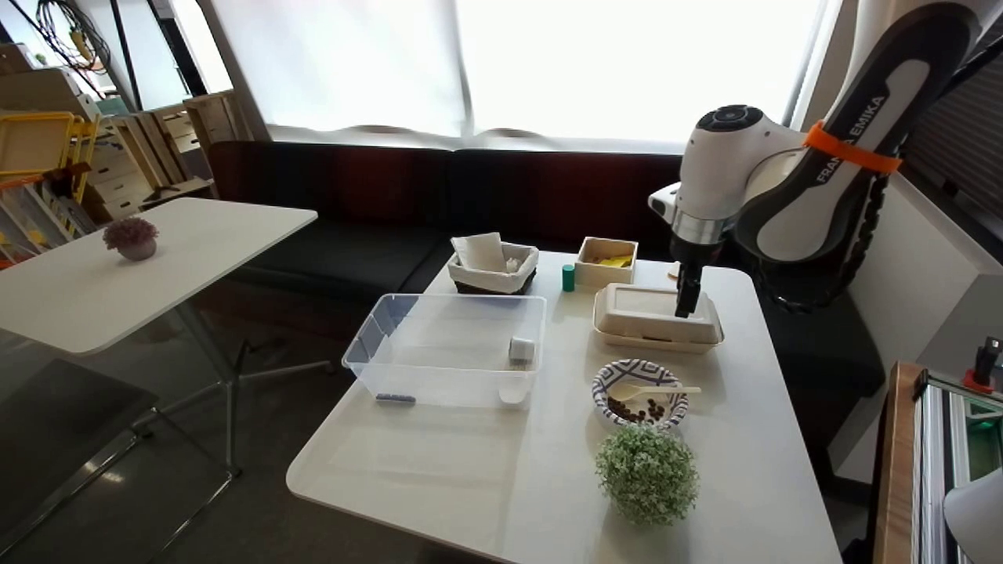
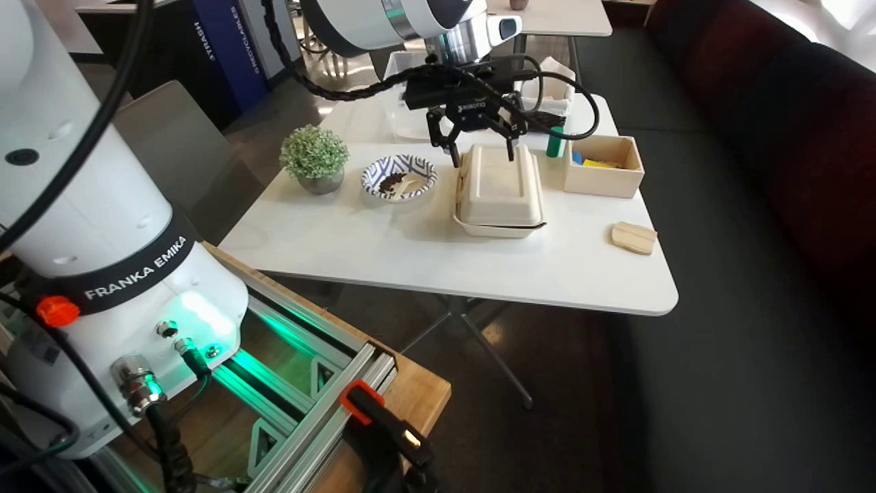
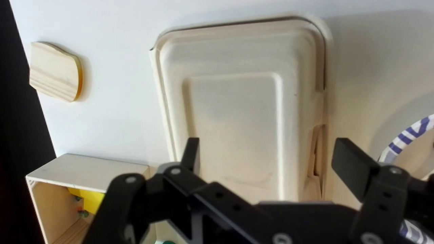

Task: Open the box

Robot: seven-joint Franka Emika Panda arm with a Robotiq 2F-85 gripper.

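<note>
The box (image 1: 646, 317) is a flat cream-white box on the table, with its lid down. It also shows in an exterior view (image 2: 498, 188) and the wrist view (image 3: 234, 101). A thin gap runs along part of the lid's rim, and a slotted tab shows on the long side facing the bowl. My gripper (image 2: 483, 156) is open and empty above the box. In the wrist view my gripper (image 3: 268, 152) has one finger over the lid's top and the other out past the tab side. Neither finger touches the box. In an exterior view my gripper (image 1: 686, 309) appears over the lid.
A patterned bowl (image 1: 603, 384) with a spoon stands beside the box, and a potted plant (image 1: 646, 474) beyond it. A clear plastic tray (image 1: 439, 384), a lined basket (image 1: 494, 278), a green cylinder (image 1: 568, 278), a wooden box (image 2: 602, 181) and a wood piece (image 2: 633, 238) are around it.
</note>
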